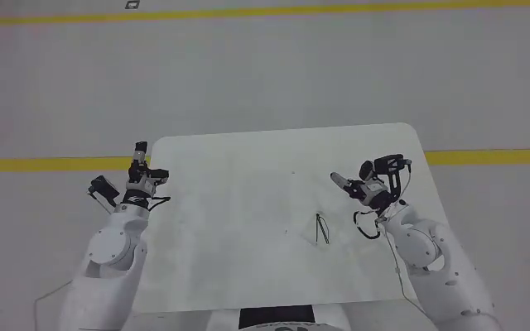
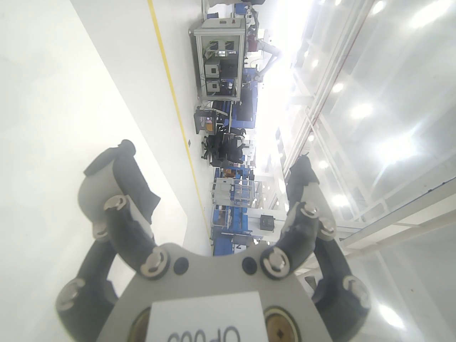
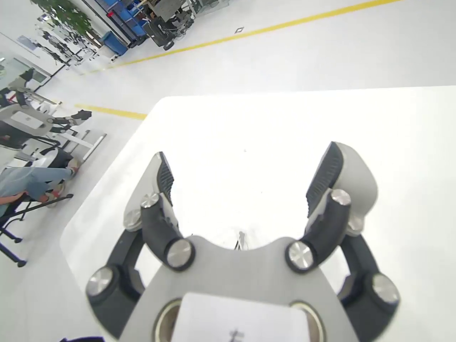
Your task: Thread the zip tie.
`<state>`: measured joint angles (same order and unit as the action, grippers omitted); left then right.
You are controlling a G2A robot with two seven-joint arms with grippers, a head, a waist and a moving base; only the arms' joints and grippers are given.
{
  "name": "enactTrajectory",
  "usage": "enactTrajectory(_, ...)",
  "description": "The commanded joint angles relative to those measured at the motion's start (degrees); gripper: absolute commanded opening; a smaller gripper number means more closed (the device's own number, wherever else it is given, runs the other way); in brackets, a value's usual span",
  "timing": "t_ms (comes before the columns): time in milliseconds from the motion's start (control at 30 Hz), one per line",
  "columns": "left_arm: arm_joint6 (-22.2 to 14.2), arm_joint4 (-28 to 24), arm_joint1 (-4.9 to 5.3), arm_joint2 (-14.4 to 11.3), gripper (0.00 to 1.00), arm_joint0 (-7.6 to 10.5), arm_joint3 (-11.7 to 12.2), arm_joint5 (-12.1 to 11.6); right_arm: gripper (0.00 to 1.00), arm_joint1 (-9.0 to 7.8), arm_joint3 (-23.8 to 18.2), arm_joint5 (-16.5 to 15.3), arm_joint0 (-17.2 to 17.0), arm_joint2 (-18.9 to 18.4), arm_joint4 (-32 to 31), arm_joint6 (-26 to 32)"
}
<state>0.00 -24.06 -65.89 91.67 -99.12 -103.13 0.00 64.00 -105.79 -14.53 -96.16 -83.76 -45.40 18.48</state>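
Progress: nothing threaded | zip tie (image 1: 321,229) lies loose on my bench (image 1: 248,182), seemingly bent double, near my right pincer (image 3: 245,154), spread, empty | left pincer (image 2: 213,158) spread, empty, well apart at bench edge | grasping, threading remain.

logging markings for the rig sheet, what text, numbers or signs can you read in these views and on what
White paper label at the left gripper base: print cut by the picture edge, unreadable.
White paper label at the right gripper base: a scrap of one mark, unreadable.
Small dark floor marker: too small to read.
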Motion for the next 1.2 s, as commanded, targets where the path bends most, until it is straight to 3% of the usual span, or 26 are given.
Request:
enactTrajectory(0, 0.0, 0.0, 0.00, 0.0, 1.00, 0.00, 0.0, 0.0, 1.00, -0.22, -0.8, -2.3, 0.6, 0.4, -3.8, 2.0)
enactTrajectory(233, 0.0, 0.0, 0.00, 0.0, 1.00, 0.00, 0.0, 0.0, 1.00, -0.75, -4.3, -2.1, 3.6, 3.5, -10.7, 18.3)
enactTrajectory(333, 0.0, 0.0, 0.00, 0.0, 1.00, 0.00, 0.0, 0.0, 1.00, -1.05, -5.7, -3.9, 4.8, 4.9, -12.5, 25.7)
enactTrajectory(700, 0.0, 0.0, 0.00, 0.0, 1.00, 0.00, 0.0, 0.0, 1.00, -1.09, -5.8, -4.4, 4.8, 5.2, -13.1, 26.2)
enactTrajectory(833, 0.0, 0.0, 0.00, 0.0, 1.00, 0.00, 0.0, 0.0, 1.00, -1.21, -6.5, -4.2, 6.4, 8.3, -18.8, 32.8)
enactTrajectory(1067, 0.0, 0.0, 0.00, 0.0, 1.00, 0.00, 0.0, 0.0, 1.00, -0.88, -7.0, -2.4, 11.5, 14.0, -19.0, 47.6)
enactTrajectory(1167, 0.0, 0.0, 0.00, 0.0, 1.00, 0.00, 0.0, 0.0, 1.00, -0.83, -6.9, -3.4, 12.2, 14.8, -17.3, 49.6)
